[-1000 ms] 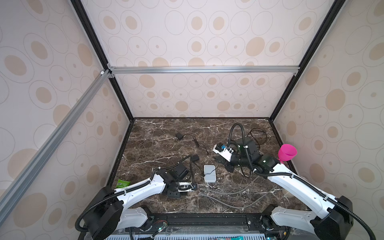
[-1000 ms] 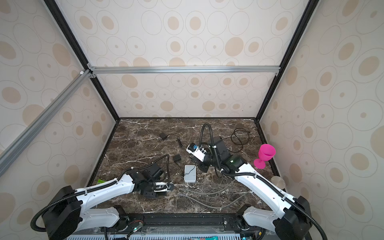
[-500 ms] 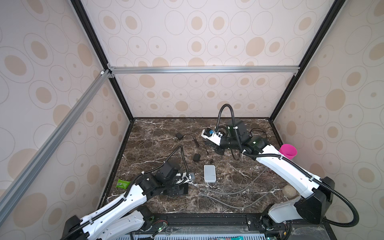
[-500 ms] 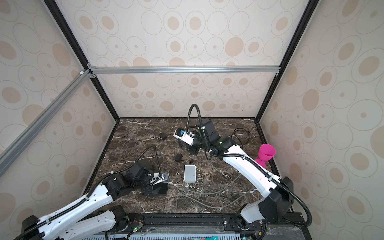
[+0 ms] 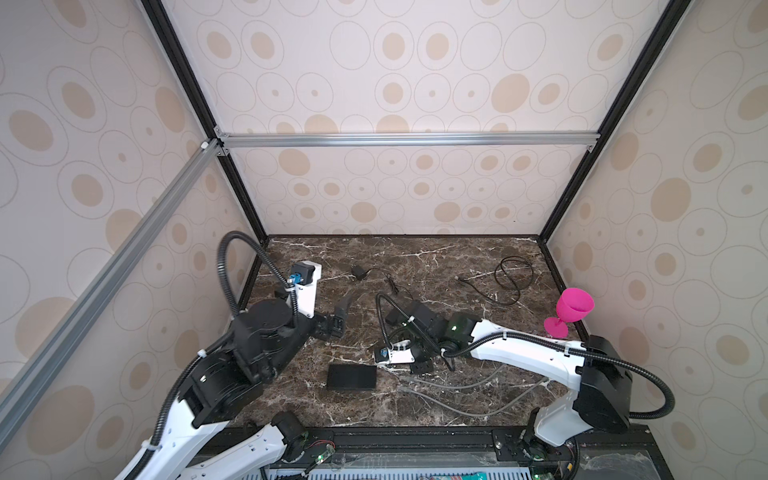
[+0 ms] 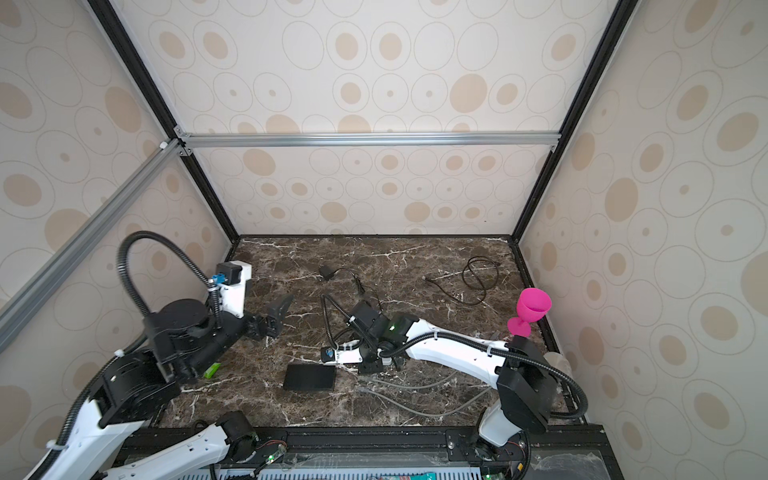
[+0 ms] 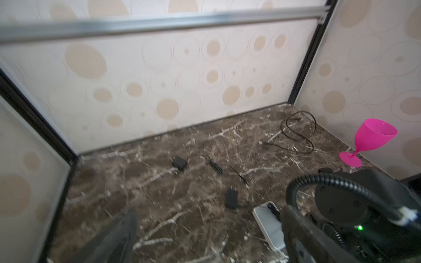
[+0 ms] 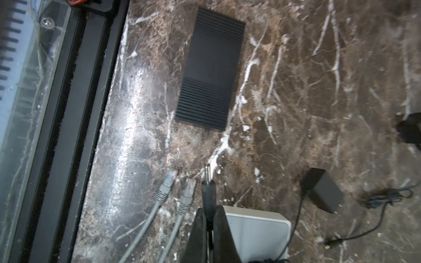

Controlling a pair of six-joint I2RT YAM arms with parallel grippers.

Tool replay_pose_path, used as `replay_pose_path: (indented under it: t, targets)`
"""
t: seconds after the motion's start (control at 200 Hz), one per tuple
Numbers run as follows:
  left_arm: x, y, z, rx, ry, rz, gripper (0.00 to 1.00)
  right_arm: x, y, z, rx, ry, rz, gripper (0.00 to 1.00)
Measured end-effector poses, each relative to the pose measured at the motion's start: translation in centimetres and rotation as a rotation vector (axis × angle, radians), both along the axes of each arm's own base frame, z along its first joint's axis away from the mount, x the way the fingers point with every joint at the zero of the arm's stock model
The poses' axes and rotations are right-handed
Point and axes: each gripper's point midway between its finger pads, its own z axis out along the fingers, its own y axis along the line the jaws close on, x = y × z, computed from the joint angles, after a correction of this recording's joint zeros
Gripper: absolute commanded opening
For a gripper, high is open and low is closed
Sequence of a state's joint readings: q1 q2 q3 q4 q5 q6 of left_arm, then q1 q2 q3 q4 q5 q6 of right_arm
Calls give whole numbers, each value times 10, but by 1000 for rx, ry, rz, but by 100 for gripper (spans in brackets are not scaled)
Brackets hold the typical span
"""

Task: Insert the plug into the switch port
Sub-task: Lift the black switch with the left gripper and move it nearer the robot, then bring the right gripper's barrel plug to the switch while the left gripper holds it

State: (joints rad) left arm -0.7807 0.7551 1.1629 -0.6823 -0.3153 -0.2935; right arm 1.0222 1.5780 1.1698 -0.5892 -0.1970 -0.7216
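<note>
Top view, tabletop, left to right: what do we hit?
Black ribbed box → right tool, pinching the black plug → coiled black cable → pink goblet. Skipped: left tool and adapter, both overlap the box.

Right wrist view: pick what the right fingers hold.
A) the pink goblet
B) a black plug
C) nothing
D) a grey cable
B: the right fingers are shut on the plug, black with its metal tip sticking out, while the grey cables lie loose beside it.
</note>
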Motion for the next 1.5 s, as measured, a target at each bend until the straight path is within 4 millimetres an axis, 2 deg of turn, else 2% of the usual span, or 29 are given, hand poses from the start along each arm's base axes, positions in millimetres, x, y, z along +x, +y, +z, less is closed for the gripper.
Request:
replay_pose_path:
  t: [0.055, 0.1, 0.17, 0.225, 0.305, 0.485, 0.56, 0.71, 0.925, 1.105, 1.501]
  targets:
    - [1, -4, -36, -35, 114, 32, 98, -6, 3, -10, -25, 29, -11, 0]
    - [-1, -7, -76, -54, 223, 57, 96, -10, 4, -19, -45, 59, -24, 0]
    - [-16, -1, -135, -95, 374, 103, 93, -14, 5, -31, -73, 102, -55, 0]
    - [-31, 6, -168, -143, 453, 134, 90, -17, 5, -40, -93, 128, -79, 0]
    - [-49, 13, -199, -248, 531, 168, 86, -20, 4, -53, -134, 158, -106, 0]
    - [-72, 15, -248, -398, 667, 215, 79, -23, 2, -74, -215, 195, -143, 0]
    - [-76, 18, -256, -437, 694, 243, 75, -22, 4, -74, -227, 201, -152, 0]
    - [-76, 19, -254, -529, 707, 289, 67, -16, 17, -75, -228, 211, -164, 0]
    - [-80, 22, -290, -540, 778, 370, 67, -17, 15, -84, -260, 226, -172, 0]
    - [-81, 20, -308, -573, 813, 401, 67, -15, 18, -80, -259, 233, -167, 0]
    - [-80, 17, -320, -617, 834, 431, 69, -6, 32, -85, -249, 265, -166, 0]
